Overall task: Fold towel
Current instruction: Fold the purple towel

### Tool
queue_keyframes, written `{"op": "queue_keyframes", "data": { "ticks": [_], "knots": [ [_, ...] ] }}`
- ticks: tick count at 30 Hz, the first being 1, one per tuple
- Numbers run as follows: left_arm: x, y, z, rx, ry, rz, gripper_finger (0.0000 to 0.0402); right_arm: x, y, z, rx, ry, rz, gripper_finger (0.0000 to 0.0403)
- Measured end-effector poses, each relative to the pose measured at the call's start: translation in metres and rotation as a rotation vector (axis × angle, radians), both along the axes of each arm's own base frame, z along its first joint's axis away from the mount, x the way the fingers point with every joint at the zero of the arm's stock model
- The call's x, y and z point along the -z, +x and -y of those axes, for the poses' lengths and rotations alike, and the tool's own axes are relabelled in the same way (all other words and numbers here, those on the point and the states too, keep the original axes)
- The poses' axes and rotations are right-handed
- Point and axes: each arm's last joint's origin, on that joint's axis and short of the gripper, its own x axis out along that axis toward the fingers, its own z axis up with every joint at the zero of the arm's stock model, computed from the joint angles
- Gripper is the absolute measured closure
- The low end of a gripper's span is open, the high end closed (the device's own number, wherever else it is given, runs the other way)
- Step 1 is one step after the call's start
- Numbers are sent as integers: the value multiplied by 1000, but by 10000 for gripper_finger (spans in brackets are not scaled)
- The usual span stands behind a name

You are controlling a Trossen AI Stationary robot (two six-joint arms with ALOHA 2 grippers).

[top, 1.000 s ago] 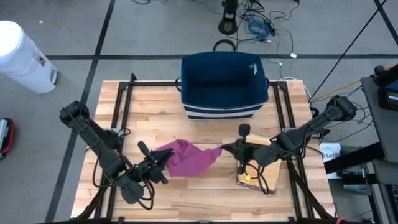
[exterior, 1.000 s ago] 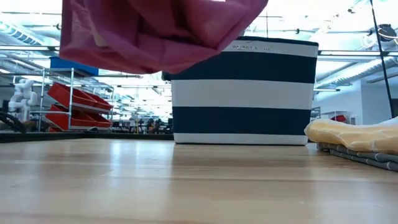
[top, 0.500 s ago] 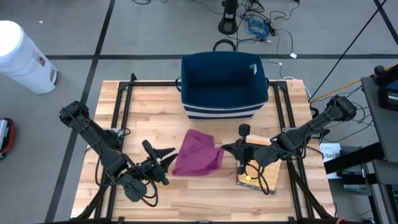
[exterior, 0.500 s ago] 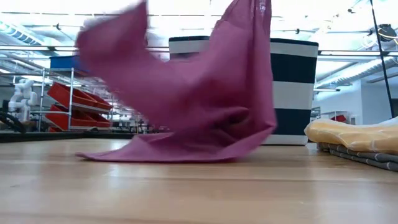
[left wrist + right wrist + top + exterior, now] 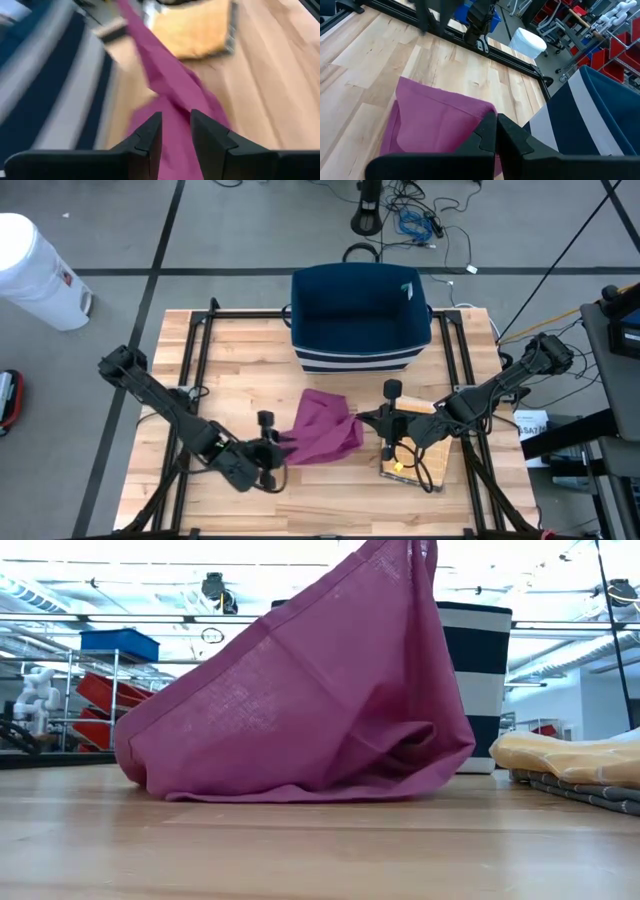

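The magenta towel (image 5: 322, 438) (image 5: 310, 710) lies heaped at the table's middle, its lower folds on the wood and its right end raised. My right gripper (image 5: 357, 420) (image 5: 496, 119) is shut on that raised end. My left gripper (image 5: 280, 448) (image 5: 175, 120) stands open close by the towel's left edge, with the towel (image 5: 170, 85) stretching away beyond its fingertips. I cannot tell whether the left fingers touch the cloth. My right gripper pinches the towel's raised right end (image 5: 487, 111) between its two shut fingers. It comes from the table's right side, slanting a little downward. The cloth hangs slack below the fingers (image 5: 405, 565), and its lower part (image 5: 300, 785) rests on the table.
A navy and white striped basket (image 5: 360, 315) (image 5: 482, 680) stands at the table's far middle. A stack of folded cloths, a yellow one on top (image 5: 420, 452) (image 5: 565, 758), lies right of the towel. Black frame rails (image 5: 200, 350) run along the table's sides.
My left gripper has opened and let go of the towel's left end, then gone down and toward the towel while turning. The towel, before lifted clear between both grippers, has dropped its left part onto the table. Its right end stays raised in the still right gripper.
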Motion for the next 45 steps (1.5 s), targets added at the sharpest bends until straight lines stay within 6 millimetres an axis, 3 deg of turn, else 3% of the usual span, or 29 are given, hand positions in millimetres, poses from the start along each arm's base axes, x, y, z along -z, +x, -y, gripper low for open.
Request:
{"op": "queue_keyframes", "data": {
  "ticks": [10, 24, 32, 45],
  "knots": [
    [61, 18, 17, 115, -46, -283, 296, 1, 0, 2, 9, 10, -6, 403],
    [79, 18, 1, -36, -152, -333, 296, 1, 0, 2, 11, 20, -9, 403],
    [104, 23, -10, 68, -338, -328, 296, 1, 0, 1, -9, 32, -8, 403],
    [123, 10, -27, -18, -270, -440, 296, 1, 0, 1, -11, 32, -9, 403]
  ]
}}
